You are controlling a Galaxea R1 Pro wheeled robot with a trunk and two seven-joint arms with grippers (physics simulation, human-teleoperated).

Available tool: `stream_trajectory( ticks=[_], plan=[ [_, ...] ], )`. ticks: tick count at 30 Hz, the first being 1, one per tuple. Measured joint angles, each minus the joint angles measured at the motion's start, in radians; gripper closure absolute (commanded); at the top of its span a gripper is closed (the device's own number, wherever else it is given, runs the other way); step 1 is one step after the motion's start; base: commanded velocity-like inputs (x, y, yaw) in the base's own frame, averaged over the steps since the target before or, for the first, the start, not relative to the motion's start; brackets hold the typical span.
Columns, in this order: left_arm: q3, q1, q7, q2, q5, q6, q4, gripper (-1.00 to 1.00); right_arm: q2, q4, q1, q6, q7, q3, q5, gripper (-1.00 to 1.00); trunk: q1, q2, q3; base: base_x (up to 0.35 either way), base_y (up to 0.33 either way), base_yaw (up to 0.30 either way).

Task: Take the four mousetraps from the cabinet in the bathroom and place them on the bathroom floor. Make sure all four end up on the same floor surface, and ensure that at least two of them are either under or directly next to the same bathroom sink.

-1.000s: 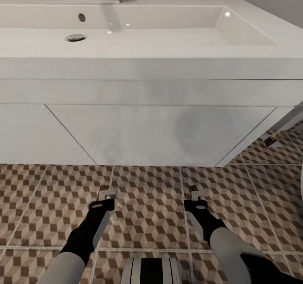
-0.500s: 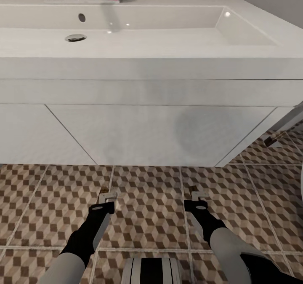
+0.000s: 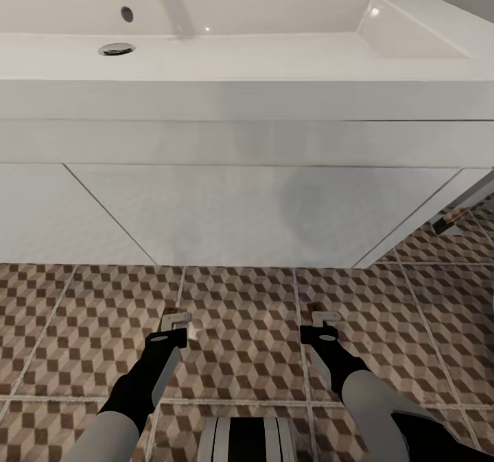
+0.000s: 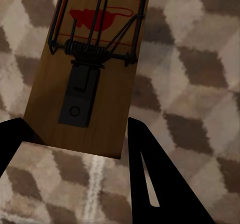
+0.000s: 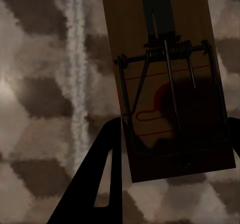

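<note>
My left gripper (image 3: 173, 319) hangs low over the bathroom floor (image 3: 240, 338), shut on a mousetrap (image 3: 169, 309). The left wrist view has that brown board (image 4: 95, 79) with its spring and red print clamped between the black fingers (image 4: 150, 179). To its right, my right gripper (image 3: 318, 317) is shut on a second mousetrap (image 3: 313, 307), whose board (image 5: 165, 84) sits between the dark fingers (image 5: 102, 179). Both grippers are just in front of the white sink vanity (image 3: 247, 201). A small brown thing (image 3: 444, 225), perhaps another mousetrap, lies on the tiles beyond the vanity's right corner. The cabinet is in view.
The basin (image 3: 226, 37) with its drain (image 3: 116, 49) spans the top of the head view. The vanity front blocks the way ahead. Patterned tiles run left and right of my arms, and my base (image 3: 247, 441) shows at the bottom edge.
The head view has shifted a little, so the sink sits higher and nearer in the picture. Both grippers keep their hold on the mousetraps in the same place.
</note>
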Motion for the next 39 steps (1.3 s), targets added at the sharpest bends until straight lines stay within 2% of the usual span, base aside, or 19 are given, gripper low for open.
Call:
stream_trajectory(
  ticks=[12,28,39],
  plan=[
    [0.000,0.000,0.001,0.000,-0.001,0.000,-0.003,1.00,0.000,0.000,0.000,0.000,0.000,0.001,0.000,1.00,0.000,0.000,0.000,0.017,0.000,0.000],
    [-0.002,0.000,0.002,0.000,-0.003,-0.003,-0.005,1.00,0.000,0.000,0.000,0.000,0.000,0.001,0.001,1.00,0.000,0.000,0.000,0.232,0.000,0.000],
    [-0.002,0.000,0.002,0.000,-0.003,-0.010,-0.005,1.00,0.000,-0.001,0.000,0.001,-0.001,0.004,0.002,1.00,0.000,0.000,0.000,0.044,0.000,-0.006]
  ],
)
